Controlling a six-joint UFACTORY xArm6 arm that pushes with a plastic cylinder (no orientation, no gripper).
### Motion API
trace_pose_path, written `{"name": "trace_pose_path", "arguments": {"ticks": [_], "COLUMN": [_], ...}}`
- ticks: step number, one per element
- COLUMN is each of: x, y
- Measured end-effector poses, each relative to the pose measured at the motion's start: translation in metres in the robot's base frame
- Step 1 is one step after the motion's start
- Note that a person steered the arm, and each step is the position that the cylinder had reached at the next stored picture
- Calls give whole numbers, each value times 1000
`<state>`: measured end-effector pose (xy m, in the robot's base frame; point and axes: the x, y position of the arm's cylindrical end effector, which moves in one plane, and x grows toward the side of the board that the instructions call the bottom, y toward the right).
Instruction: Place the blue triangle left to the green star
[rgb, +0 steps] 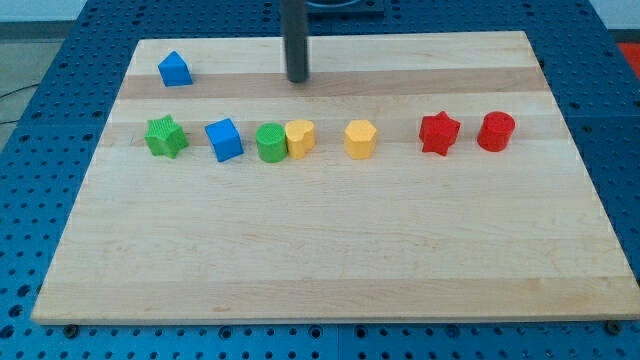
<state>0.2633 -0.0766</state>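
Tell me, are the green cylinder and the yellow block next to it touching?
Touching: the camera view shows the green cylinder and yellow block pressed side by side, no board between.

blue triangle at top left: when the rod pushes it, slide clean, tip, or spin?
The blue triangle looks like a low, rigid block sitting flat on the smooth wooden board, so it will probably slide, not tip. Its angled faces may make it rotate if contact is off-centre. My tip is well off to its right, not touching it, with no block between them.

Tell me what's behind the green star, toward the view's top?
A strip of bare wooden board directly behind the green star, then the blue triangle, a little to the right. Nothing there is covered. My tip is farther right.
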Motion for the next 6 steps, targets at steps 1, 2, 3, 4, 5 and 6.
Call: {"name": "trace_pose_path", "arguments": {"ticks": [1,2,3,4,5,6], "x": [-39,-33,25,65,50,24], "y": [-63,-123,-138,-138,-135,-135]}}
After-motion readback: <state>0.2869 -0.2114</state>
